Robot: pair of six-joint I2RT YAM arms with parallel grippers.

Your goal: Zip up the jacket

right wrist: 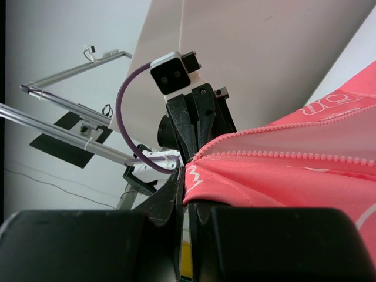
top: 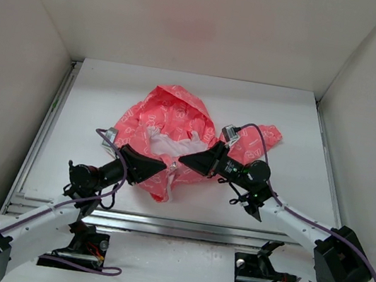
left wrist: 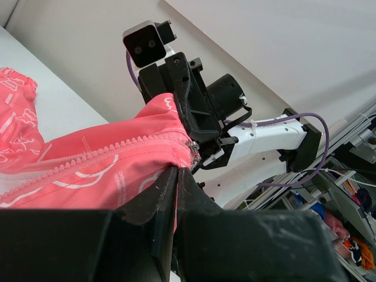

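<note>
Left wrist close-up: clamped tight with the left tool [left wrist: 177, 176] on the hem of the jacket [left wrist: 88, 176], likewise with the right tool [left wrist: 194, 148] at the end of the zipper [left wrist: 106, 154], out on the counter [top: 110, 93]. Seemingly starting the zip; next, hold taut and draw hoodward.

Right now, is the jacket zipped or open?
Open. The jacket shows two zipper tooth rows spreading apart in the right wrist view; white lining shows between its fronts from above.

Coral-pink, white-printed jacket [top: 170, 120] lies crumpled mid-way across the table [top: 94, 98], hood spread behind, near hem pinched taut between my left gripper [top: 165, 169] and right gripper [top: 181, 160].
</note>
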